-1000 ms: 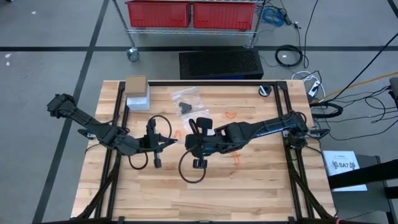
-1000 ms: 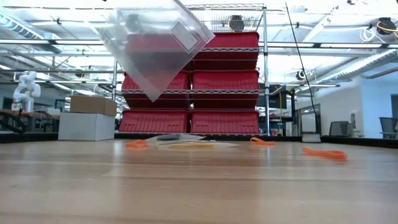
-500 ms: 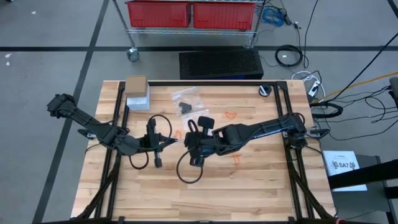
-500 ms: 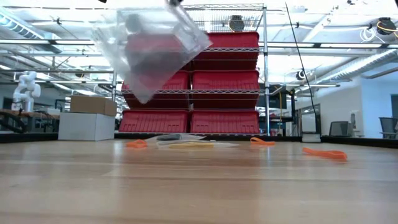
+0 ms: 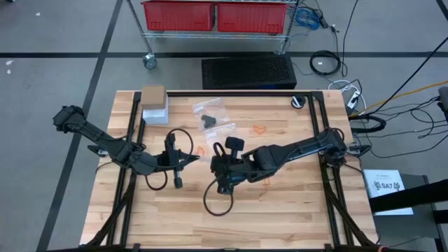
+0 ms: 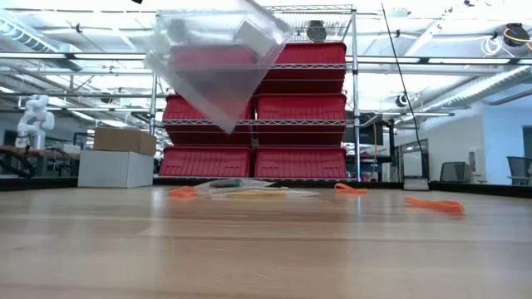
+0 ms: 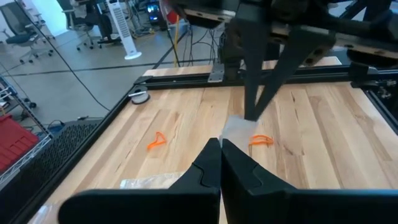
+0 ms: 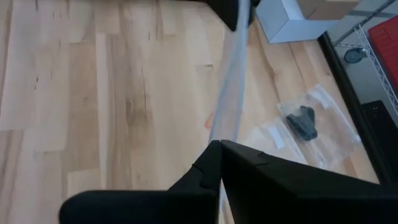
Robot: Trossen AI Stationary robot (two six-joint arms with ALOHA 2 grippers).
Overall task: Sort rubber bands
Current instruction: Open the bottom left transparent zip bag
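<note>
A clear plastic bag (image 6: 218, 66) hangs above the middle of the table, one corner pointing down, stretched between my two shut grippers. My left gripper (image 5: 194, 159) comes from the table's left and my right gripper (image 5: 213, 165) from the right, their tips close together. Loose orange rubber bands lie flat on the wood: one (image 5: 260, 129) toward the far side, one (image 5: 266, 178) near my right arm, and another (image 7: 155, 140) in the left wrist view. What lies inside the bag I cannot tell. My left gripper pinches an edge of the clear bag (image 7: 235, 127) between its two fingers, coming about level from the table's left. The bag is clear of the table. My right gripper pinches the bag's opposite edge (image 8: 226, 127) between its two fingers, slanting down from the table's right. The bag runs edge-on from it toward the left gripper.
Two more clear bags (image 5: 210, 115) lie flat at the far middle, one holding black bands (image 8: 301, 121). A cardboard box on a white box (image 5: 154, 105) stands at the far left corner. A black round piece (image 5: 299, 102) lies far right. A cable loop (image 5: 218, 199) hangs under my right arm.
My right gripper has rolled a little and edged toward the table's near side. The bag has turned with it: its low corner has swung sideways while it stays lifted clear of the table. My left gripper has kept still.
</note>
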